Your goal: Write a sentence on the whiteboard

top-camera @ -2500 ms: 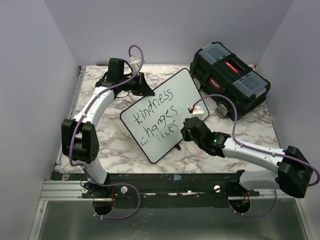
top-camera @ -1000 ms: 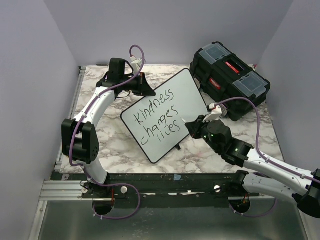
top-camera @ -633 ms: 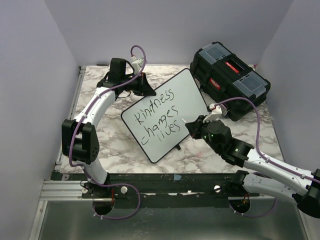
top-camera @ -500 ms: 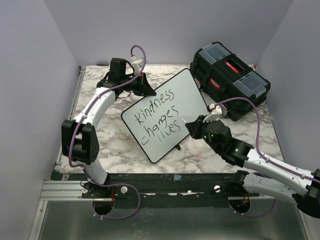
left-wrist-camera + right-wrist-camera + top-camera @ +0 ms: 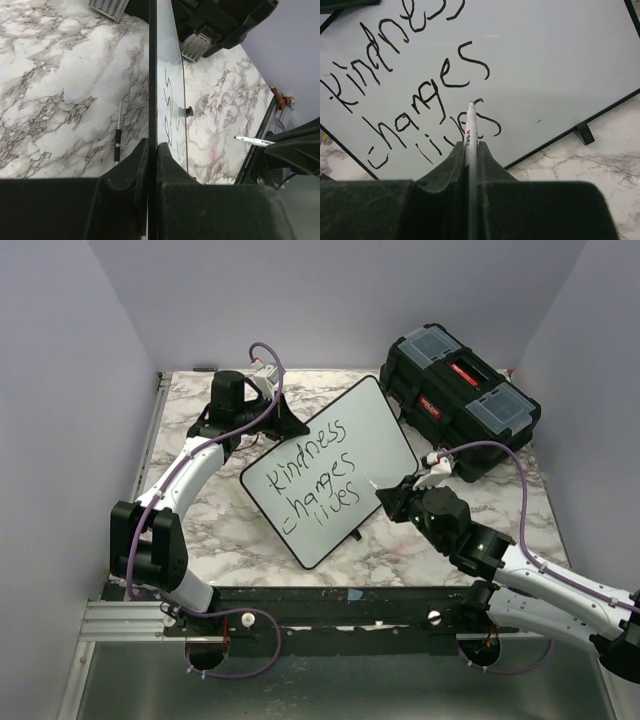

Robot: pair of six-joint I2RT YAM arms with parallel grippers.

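The whiteboard lies slanted across the middle of the marble table, and the left wrist view sees it nearly edge-on. The sentence "kindness changes lives" runs over it in three slanted black lines. My left gripper is shut on the whiteboard's far-left frame. My right gripper is shut on a white marker. The marker's tip points at the last word and hangs a little off the board's face, as the marker shows in the left wrist view.
A black toolbox with clear lid trays stands at the back right, just behind the board. The board's small black foot rests on the marble near its front edge. Purple walls close in three sides.
The right arm has moved up, with the marker still near the last word. In the last half second the left arm's elbow and wrist shifted left; the board barely moved.
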